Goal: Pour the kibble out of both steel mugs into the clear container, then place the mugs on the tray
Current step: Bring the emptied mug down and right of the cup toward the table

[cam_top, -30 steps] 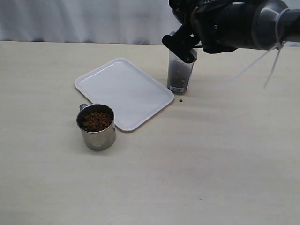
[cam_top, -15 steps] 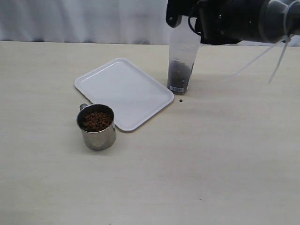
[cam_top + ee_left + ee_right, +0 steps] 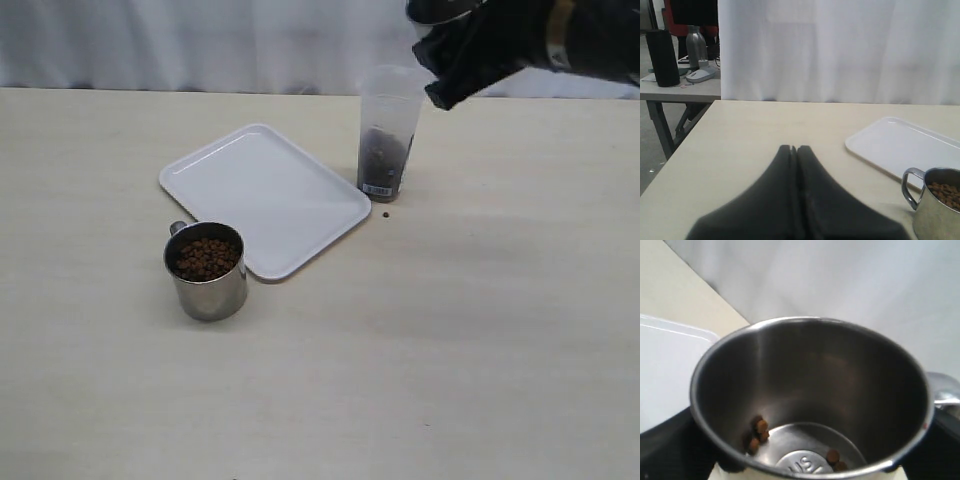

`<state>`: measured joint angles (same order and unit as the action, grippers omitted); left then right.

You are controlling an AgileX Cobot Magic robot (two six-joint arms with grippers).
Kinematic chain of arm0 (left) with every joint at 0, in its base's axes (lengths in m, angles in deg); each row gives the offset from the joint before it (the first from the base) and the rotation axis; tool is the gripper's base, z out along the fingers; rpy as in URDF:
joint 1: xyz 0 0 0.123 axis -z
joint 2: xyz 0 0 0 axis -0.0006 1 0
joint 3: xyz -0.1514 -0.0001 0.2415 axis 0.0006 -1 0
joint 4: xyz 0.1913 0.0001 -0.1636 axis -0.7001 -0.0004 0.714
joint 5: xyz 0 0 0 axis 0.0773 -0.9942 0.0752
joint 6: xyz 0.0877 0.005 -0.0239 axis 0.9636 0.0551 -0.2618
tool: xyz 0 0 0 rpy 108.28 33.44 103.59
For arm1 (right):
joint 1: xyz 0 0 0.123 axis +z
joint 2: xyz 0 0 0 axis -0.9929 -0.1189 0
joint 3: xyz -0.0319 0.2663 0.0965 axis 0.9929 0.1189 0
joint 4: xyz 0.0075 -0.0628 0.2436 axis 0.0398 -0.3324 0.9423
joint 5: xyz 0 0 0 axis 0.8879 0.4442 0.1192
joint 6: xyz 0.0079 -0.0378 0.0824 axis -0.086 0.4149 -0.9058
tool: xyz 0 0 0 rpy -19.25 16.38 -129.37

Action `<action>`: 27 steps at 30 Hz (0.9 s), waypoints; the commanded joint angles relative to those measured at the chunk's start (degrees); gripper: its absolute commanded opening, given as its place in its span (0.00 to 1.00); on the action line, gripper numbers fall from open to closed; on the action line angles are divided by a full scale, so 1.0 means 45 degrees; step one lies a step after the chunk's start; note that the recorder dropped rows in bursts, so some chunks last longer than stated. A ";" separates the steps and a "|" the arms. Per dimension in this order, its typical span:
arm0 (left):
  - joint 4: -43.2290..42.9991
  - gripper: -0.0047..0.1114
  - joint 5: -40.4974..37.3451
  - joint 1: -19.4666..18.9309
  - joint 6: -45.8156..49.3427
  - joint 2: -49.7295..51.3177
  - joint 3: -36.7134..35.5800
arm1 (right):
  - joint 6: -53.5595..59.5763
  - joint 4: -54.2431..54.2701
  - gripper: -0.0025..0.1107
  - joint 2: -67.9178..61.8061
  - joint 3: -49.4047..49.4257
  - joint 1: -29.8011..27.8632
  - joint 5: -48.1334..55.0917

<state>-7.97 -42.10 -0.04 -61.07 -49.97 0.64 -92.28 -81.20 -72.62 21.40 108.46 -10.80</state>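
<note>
The clear container (image 3: 387, 128) stands upright behind the tray's right corner, with kibble (image 3: 384, 150) filling its lower part. My right gripper (image 3: 468, 48) hangs above and to the right of it, shut on a steel mug (image 3: 810, 395). That mug holds only a few pellets (image 3: 757, 432). The second steel mug (image 3: 206, 271), (image 3: 936, 205) stands in front of the white tray (image 3: 262, 196), full of kibble (image 3: 207, 257). My left gripper (image 3: 794, 148) is shut and empty, over the table to the left of that mug, outside the exterior view.
One stray pellet (image 3: 386, 214) lies on the table in front of the container. A white curtain (image 3: 200, 40) closes the back. The table's left edge (image 3: 675, 150) shows in the left wrist view, with another desk beyond it.
My right gripper, still holding the mug, has swung from directly over the container's rim to the right and up. The container now shows in full. The other mug and tray have not moved.
</note>
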 commanded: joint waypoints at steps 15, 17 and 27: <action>-0.0076 0.04 0.0076 -0.0039 -0.0045 -0.0034 -0.0044 | 0.5862 0.2452 0.06 0.1608 0.9204 -0.1366 -1.0822; -0.0076 0.04 0.0076 -0.0039 -0.0045 -0.0034 -0.0044 | 0.6441 0.4065 0.06 0.1555 0.9631 -0.1366 -1.0912; -0.0108 0.04 0.0076 -0.0039 -0.0045 -0.0034 -0.0044 | 0.7170 0.2837 0.06 -0.1182 0.9789 -0.4116 -1.3472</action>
<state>-8.08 -42.10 -0.04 -61.07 -49.97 0.64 -58.75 -62.80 -75.18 65.25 94.84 -64.29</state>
